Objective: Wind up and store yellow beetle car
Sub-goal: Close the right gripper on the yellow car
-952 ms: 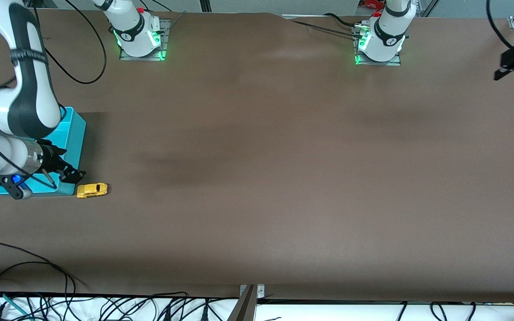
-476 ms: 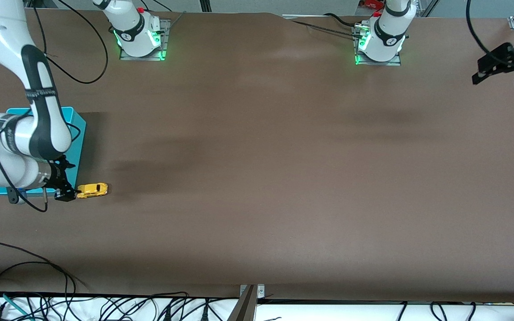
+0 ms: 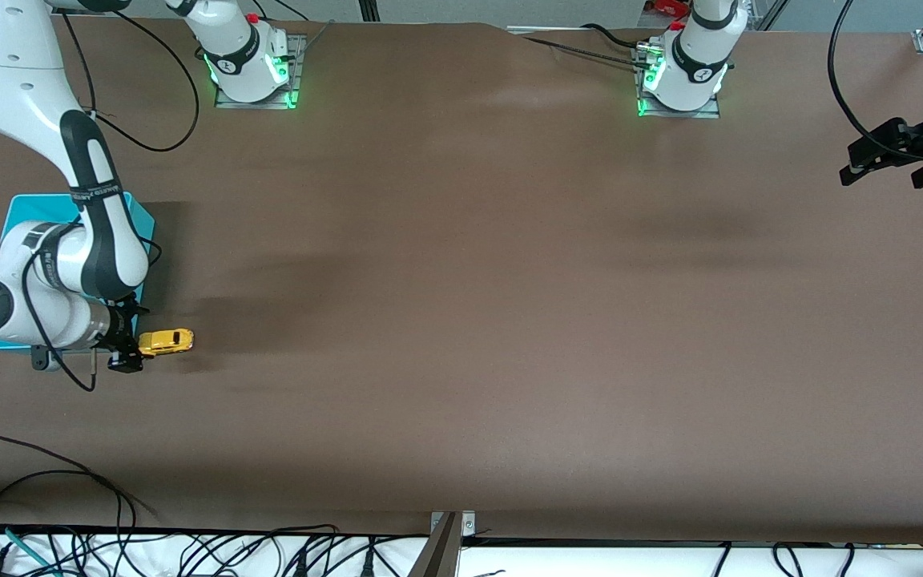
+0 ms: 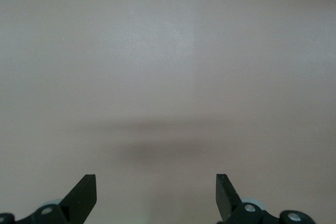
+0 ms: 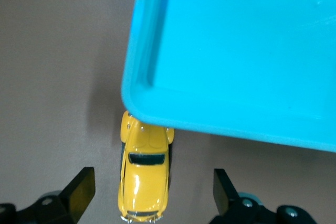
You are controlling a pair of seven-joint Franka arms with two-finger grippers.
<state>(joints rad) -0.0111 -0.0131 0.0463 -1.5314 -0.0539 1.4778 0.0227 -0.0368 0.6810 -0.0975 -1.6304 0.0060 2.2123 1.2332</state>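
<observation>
The yellow beetle car (image 3: 166,341) stands on the brown table, just to the right of the near corner of the teal bin (image 3: 29,210) in the front view. My right gripper (image 3: 126,353) is low at the car's end toward the right arm's end of the table. It is open. In the right wrist view the car (image 5: 145,175) lies lengthwise between the open fingers (image 5: 80,188) of my right gripper (image 5: 152,192), apart from both. The car's other end is hidden under the bin's rim (image 5: 157,109). My left gripper (image 3: 882,172) is open and empty over the left arm's end of the table.
Both arm bases (image 3: 251,68) (image 3: 682,76) stand along the table's edge farthest from the front camera. Loose cables (image 3: 69,481) lie at the table's nearest edge. The left wrist view shows my left gripper (image 4: 156,195) over bare brown table (image 4: 168,77).
My right gripper has moved from over the bin's corner down to the car's end. My left gripper has swung inward over the table's end. The car has not moved.
</observation>
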